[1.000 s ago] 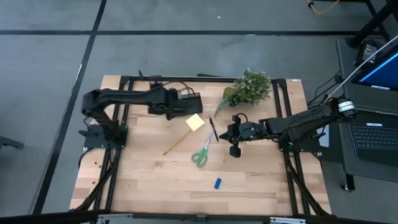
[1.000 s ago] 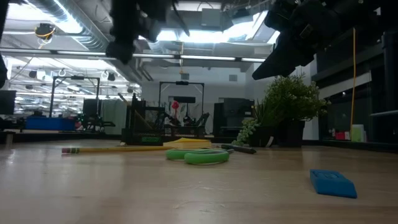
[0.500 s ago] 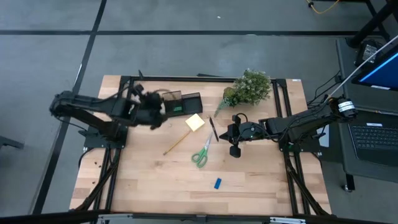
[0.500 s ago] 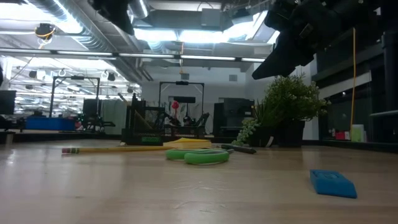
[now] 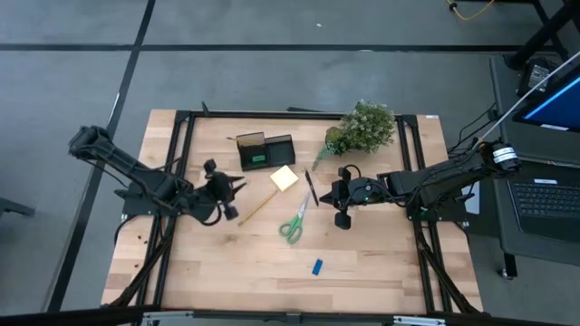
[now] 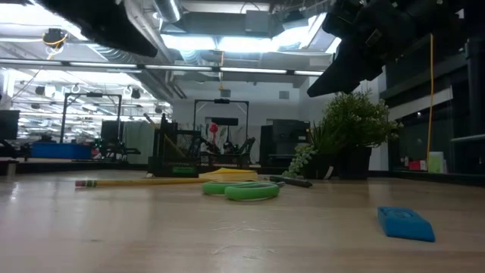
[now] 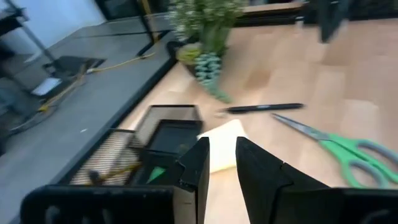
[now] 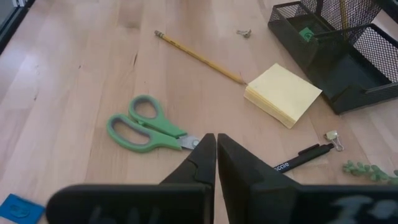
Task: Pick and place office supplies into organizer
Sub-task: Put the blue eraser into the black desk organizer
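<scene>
Near the table's (image 5: 381, 272) far edge the organizer (image 5: 266, 150) is sitting with a small green piece (image 5: 259, 159) inside, while the left end effector (image 5: 231, 198) is hovering beside the pencil (image 5: 256, 207), slightly parted and empty, and the right end effector (image 5: 336, 194) is hanging clenched over the pen (image 5: 310, 188).

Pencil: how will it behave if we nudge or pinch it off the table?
The pencil is a thin, straight wooden stick lying flat, so it is probably stiff and light. A sideways push may well roll it; along its length it should slide. It sits low on the table, so a pinch near the middle looks safest against tilting.
</scene>
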Robot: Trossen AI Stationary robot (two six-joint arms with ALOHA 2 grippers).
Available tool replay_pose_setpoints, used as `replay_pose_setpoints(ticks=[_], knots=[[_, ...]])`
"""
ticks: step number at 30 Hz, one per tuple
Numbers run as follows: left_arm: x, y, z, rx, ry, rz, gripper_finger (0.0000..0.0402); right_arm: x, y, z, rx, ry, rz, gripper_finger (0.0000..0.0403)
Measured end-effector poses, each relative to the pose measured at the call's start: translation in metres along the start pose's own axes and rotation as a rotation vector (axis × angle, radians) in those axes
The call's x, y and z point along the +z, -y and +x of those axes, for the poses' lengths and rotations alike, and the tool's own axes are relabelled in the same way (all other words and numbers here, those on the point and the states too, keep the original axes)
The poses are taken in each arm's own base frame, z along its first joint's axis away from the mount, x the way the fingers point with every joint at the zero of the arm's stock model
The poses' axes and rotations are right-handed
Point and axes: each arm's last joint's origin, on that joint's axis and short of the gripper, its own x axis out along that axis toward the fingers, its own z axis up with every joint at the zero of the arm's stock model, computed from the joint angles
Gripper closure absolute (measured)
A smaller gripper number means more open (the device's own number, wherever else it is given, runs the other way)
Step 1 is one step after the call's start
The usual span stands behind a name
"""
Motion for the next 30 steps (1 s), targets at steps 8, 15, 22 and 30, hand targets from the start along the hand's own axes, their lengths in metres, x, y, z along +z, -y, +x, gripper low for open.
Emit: replay_pose_setpoints(ticks=[8, 15, 22, 30], knots=[[-0.022, 0.014, 0.0, -0.12, 0.149, -0.134, 0.0351, 0.012, -0.002, -0.001, 0.015, 0.093, -0.002, 0.0384], [-0.04, 0.015, 0.0, -0.245, 0.265, -0.164, 0.0383, 0.037, 0.0, -0.007, 0.002, 0.099, -0.07, 0.0384], [-0.058, 0.012, 0.001, -0.316, 0.299, -0.169, 0.0399, 0.052, 0.015, -0.011, -0.046, 0.056, -0.021, 0.0384], [-0.064, 0.011, 0.001, -0.34, 0.295, -0.17, 0.0398, 0.05, 0.016, -0.011, 0.007, 0.015, 0.032, 0.0384]])
